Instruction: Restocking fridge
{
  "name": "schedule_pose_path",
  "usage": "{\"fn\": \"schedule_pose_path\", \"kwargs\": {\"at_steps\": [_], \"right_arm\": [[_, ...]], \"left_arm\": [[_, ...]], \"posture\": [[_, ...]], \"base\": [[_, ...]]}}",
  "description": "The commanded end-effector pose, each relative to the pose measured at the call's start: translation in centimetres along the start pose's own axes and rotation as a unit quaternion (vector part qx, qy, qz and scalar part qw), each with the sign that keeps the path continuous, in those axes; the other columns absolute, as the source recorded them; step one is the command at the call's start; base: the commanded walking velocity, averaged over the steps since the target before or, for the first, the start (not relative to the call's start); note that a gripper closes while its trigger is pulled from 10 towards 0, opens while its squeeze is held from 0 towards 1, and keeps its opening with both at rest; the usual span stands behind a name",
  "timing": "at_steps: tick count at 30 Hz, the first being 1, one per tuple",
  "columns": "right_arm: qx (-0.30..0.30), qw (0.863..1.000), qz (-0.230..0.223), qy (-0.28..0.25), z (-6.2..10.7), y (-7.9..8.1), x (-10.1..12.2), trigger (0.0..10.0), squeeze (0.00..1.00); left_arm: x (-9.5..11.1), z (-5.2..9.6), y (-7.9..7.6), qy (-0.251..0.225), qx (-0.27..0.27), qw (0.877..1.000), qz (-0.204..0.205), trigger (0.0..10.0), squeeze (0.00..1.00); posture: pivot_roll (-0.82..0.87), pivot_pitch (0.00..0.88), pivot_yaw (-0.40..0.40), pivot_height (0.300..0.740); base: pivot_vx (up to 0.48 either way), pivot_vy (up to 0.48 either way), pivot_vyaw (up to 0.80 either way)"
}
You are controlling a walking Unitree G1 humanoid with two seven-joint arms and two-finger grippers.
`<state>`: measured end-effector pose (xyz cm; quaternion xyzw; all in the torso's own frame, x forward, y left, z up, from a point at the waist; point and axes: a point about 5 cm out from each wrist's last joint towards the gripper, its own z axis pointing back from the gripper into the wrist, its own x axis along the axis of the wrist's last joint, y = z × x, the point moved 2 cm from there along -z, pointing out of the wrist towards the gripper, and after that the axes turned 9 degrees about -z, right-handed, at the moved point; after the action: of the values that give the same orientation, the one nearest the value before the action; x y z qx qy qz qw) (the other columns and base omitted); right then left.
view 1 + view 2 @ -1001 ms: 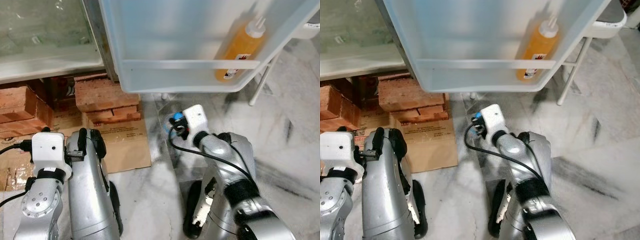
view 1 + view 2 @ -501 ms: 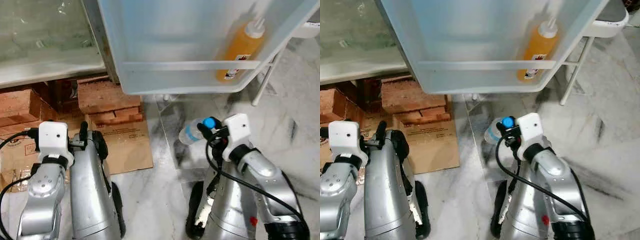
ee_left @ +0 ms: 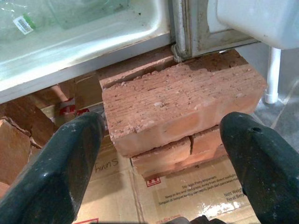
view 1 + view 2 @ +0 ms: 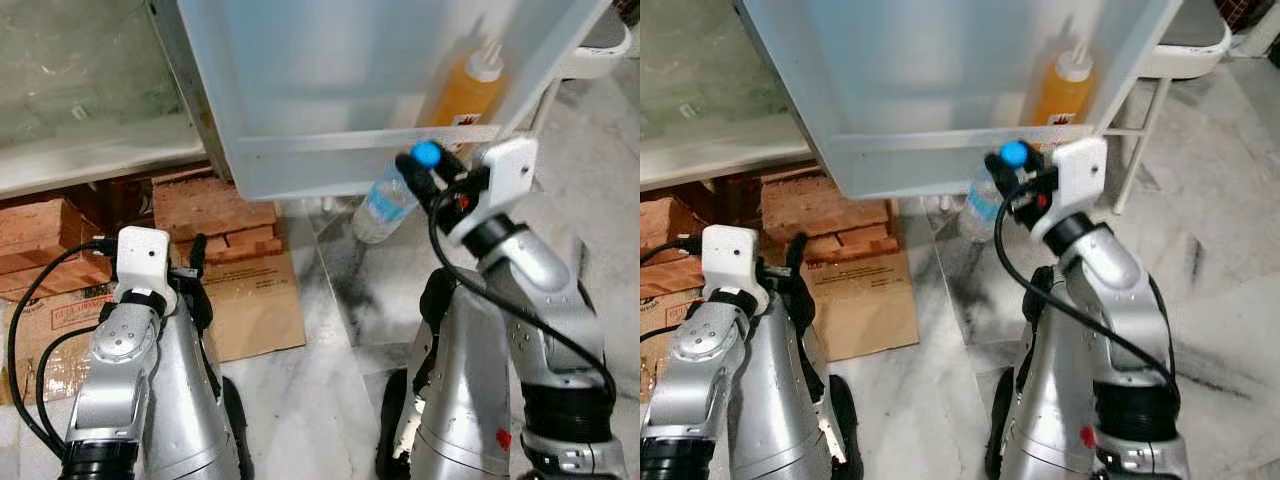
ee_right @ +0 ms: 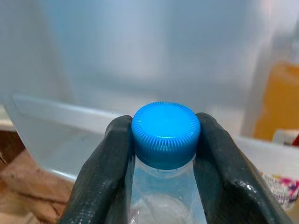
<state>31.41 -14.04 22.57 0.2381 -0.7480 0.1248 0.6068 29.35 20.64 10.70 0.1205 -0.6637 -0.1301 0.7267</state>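
My right gripper [image 5: 164,140] clamps the water bottle [image 4: 388,200] at its blue cap [image 5: 165,127], just before the fridge door shelf [image 4: 330,140], which partly hides the orange bottle [image 4: 465,88]. My left gripper [image 3: 163,154] is spread wide over bricks [image 3: 182,105].

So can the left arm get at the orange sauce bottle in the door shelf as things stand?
Probably not. The left gripper hangs open and low by the bricks, while the orange sauce bottle sits across in the door shelf, with the right gripper and its water bottle in front.

Even, bright daylight throughout; the right wrist view's background is softly out of focus.
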Motion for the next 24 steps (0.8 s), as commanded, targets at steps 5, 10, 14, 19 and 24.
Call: {"fn": "schedule_pose_path", "kwargs": {"at_steps": [5, 10, 14, 19, 24], "right_arm": [[0.037, 0.999, 0.009, -0.027, 0.4, 0.1, 2.6, 0.0, 0.0], [0.053, 0.997, -0.002, -0.056, 0.4, -0.8, 5.8, 0.0, 0.0], [0.049, 0.995, 0.002, -0.081, -0.1, -1.2, 7.5, 1.1, 0.0], [0.052, 0.993, 0.013, -0.109, -0.7, -1.1, 9.1, 0.1, 0.0], [0.065, 0.99, -0.002, -0.128, -1.4, 0.0, 9.6, 0.0, 0.0]], "left_arm": [[-2.5, 0.4, -0.8, 0.048, -0.021, 0.999, -0.002, 10.0, 0.0], [-2.2, -0.5, -1.1, 0.041, -0.03, 0.999, -0.003, 10.0, 0.0], [-2.2, -0.8, -1.3, 0.039, -0.034, 0.999, -0.003, 10.0, 0.0], [-2.1, -1.2, -1.4, 0.035, -0.037, 0.999, -0.005, 10.0, 0.0], [-2.0, -1.4, -1.3, 0.032, -0.036, 0.999, -0.006, 10.0, 0.0]], "posture": [[0.01, 0.133, 0.009, 0.317], [-0.02, 0.122, 0.025, 0.317], [-0.02, 0.117, 0.031, 0.317], [-0.02, 0.111, 0.035, 0.317], [-0.01, 0.105, 0.037, 0.317]], "base": [[0.0, 0.0, 0.0], [0.0, 0.0, 0.0], [0.0, 0.0, 0.0], [0.0, 0.0, 0.0], [0.0, 0.0, 0.0]]}}
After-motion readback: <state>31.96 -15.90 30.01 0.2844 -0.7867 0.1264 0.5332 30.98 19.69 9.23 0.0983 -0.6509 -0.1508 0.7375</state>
